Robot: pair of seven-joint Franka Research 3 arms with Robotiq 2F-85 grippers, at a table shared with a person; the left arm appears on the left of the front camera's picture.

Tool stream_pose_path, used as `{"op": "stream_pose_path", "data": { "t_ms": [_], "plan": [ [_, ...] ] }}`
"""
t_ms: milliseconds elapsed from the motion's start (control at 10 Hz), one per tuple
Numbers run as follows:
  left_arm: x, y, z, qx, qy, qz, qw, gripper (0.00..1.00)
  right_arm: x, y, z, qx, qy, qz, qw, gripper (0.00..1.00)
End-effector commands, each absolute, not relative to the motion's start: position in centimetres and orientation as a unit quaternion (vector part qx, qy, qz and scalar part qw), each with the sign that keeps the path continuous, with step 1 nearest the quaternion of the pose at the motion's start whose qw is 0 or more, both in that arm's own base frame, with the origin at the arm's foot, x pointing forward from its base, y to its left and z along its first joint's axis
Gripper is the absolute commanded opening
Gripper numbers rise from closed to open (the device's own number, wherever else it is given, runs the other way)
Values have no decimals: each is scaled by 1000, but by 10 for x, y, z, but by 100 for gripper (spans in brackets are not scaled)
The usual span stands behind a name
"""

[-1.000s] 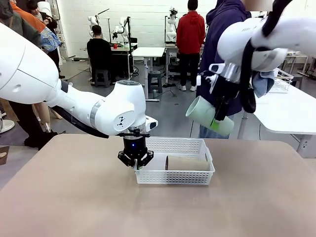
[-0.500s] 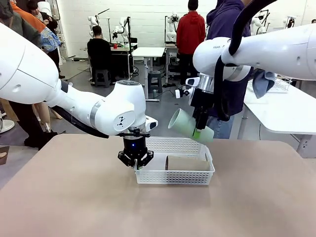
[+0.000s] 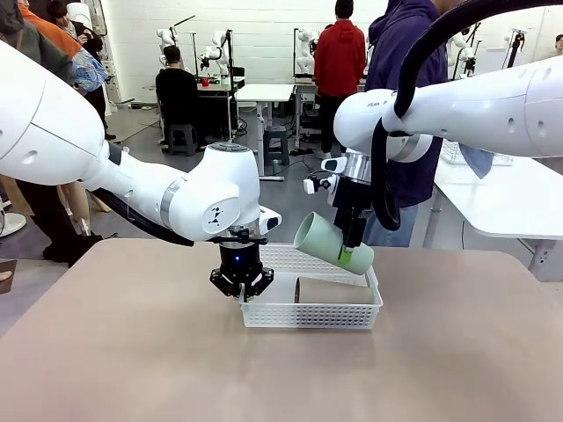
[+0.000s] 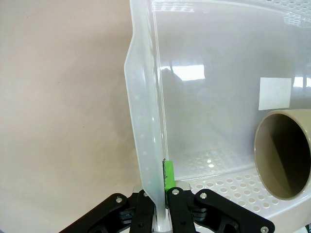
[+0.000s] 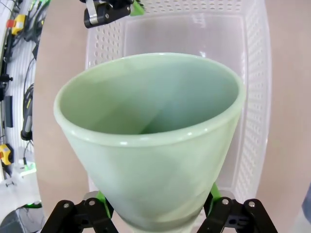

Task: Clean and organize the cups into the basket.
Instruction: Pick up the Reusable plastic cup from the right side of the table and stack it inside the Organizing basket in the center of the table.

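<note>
The white lattice basket (image 3: 273, 314) stands mid-table; my left gripper (image 3: 243, 288) is shut on its left wall (image 4: 146, 145), green pads pinching the rim. One tan cup (image 3: 334, 290) lies on its side inside, its open mouth (image 4: 285, 153) facing the left gripper. My right gripper (image 3: 350, 255) is shut on the base of a pale green cup (image 3: 330, 243), holding it tilted just above the basket's right half. In the right wrist view the green cup's (image 5: 150, 141) mouth faces the camera, with the basket (image 5: 252, 73) below it.
A person in a dark hoodie (image 3: 400, 97) stands at the table's far side behind the right arm. A white side table (image 3: 519, 198) sits at the right. Bare tabletop (image 3: 132, 352) spreads in front and to both sides of the basket.
My right arm has swung left and down, carrying the green cup from high at the right to just above the basket. The left gripper and basket stay still.
</note>
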State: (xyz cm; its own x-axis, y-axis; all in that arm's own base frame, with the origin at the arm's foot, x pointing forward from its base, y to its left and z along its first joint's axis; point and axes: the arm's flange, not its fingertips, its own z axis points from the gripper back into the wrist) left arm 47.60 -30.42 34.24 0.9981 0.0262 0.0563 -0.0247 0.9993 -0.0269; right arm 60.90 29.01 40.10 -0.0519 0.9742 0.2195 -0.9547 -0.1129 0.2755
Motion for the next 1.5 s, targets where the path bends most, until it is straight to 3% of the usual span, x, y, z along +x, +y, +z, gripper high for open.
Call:
{"op": "stream_pose_path", "data": {
  "t_ms": [0,600,800,1400],
  "plan": [
    [475,-304,342,-12,-28,11,999,0,619,291,388,166,23,738,654,82],
    [475,-304,342,-12,-28,11,999,0,620,295,353,191,23,761,620,82],
    [475,-304,342,-12,-28,11,999,0,619,293,355,201,26,765,611,100],
    [475,-304,342,-12,-28,11,999,0,618,287,366,215,-12,761,612,100]
  ]
}}
